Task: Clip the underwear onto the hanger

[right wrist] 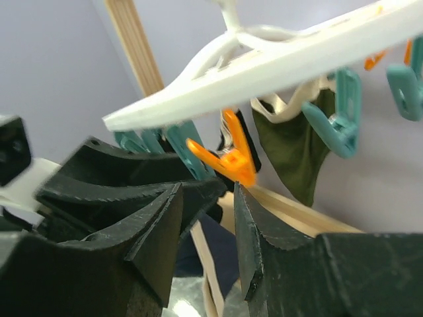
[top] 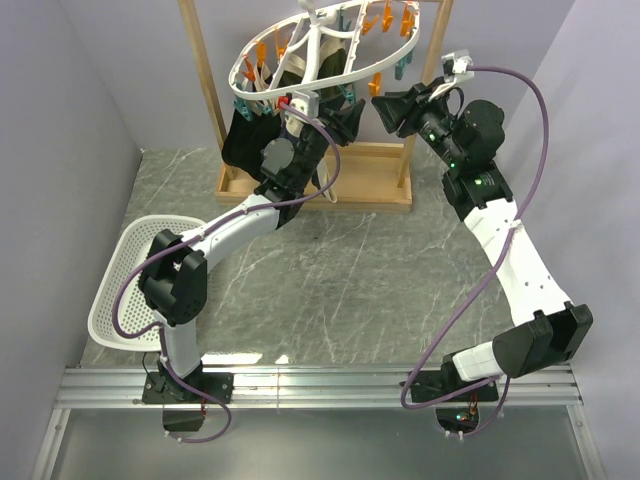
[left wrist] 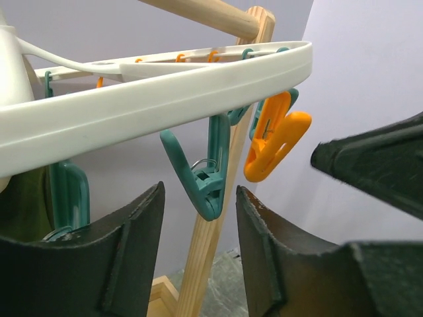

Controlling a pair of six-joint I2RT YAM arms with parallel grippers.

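The white hanger (top: 330, 80) hangs tilted from the wooden frame, ringed with orange and teal pegs. My left gripper (top: 342, 120) is raised under its rim (left wrist: 165, 99). In its wrist view the gripper (left wrist: 199, 191) is open, and a teal peg (left wrist: 205, 175) hangs with its tip between the fingertips, touching neither. My right gripper (top: 385, 108) faces it from the right, open (right wrist: 208, 191), with an orange peg (right wrist: 228, 157) just above its right fingertip. Dark navy underwear (right wrist: 221, 247) shows low through that gap. I cannot tell what holds it.
An olive-green garment (right wrist: 297, 145) hangs pegged to the hanger. The tall wooden frame (top: 205, 80) stands on a base (top: 350, 185) at the back of the marble table. A white mesh basket (top: 120, 270) lies at the left edge. Grey walls close in both sides.
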